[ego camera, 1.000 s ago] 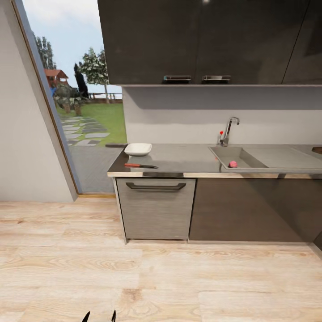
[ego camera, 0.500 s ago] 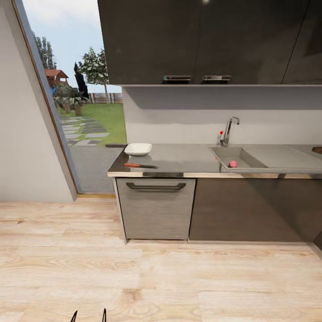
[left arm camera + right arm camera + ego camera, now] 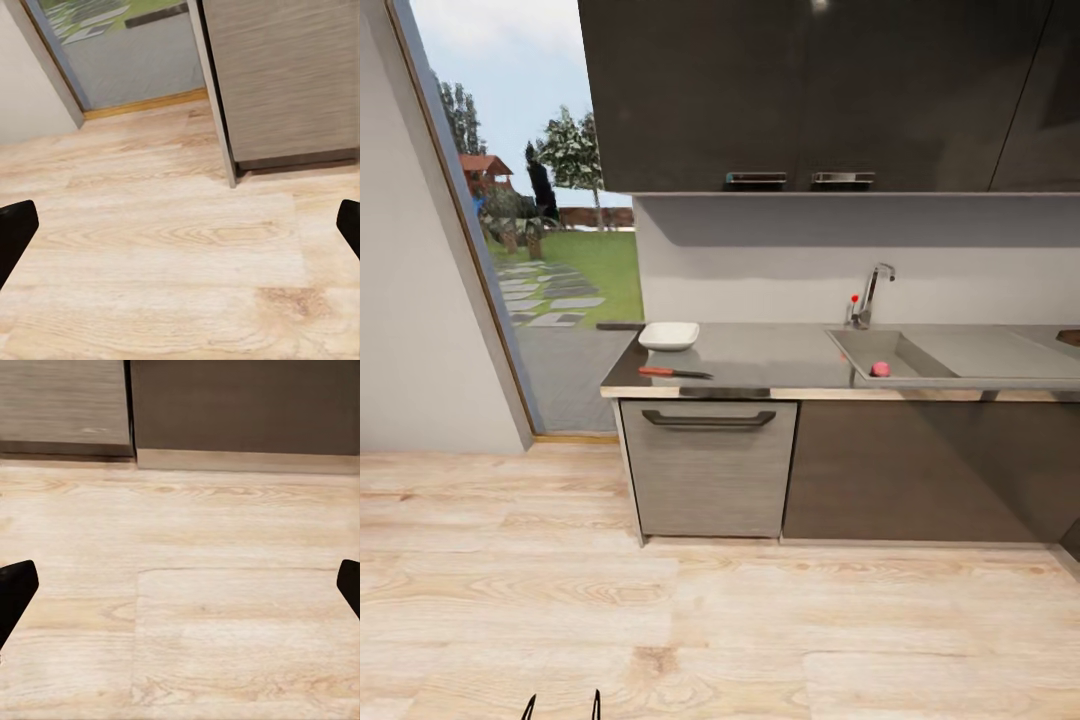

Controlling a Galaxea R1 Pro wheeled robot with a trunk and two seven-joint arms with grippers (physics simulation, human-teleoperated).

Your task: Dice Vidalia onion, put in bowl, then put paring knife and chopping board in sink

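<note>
The Vidalia onion (image 3: pixel 881 368), a small pinkish-red ball, lies in the steel sink (image 3: pixel 945 352) set in the long dark grey glossy countertop (image 3: pixel 760 353), near the basin's front wall and below the chrome tap (image 3: pixel 871 291). Well to the left of the sink, the shallow white squarish bowl (image 3: pixel 669 334) sits on the countertop toward its left end. The slim paring knife (image 3: pixel 674 372) with its red-orange handle lies flat just in front of the bowl, near the countertop's steel front edge, apart from the bowl. A small part of the dark brown chopping board (image 3: pixel 1070 337) shows beyond the sink's right side. The left gripper (image 3: pixel 180 225) and right gripper (image 3: pixel 180 585) both hang over the pale wooden floor (image 3: pixel 710 620), fingers spread wide with nothing between them.
</note>
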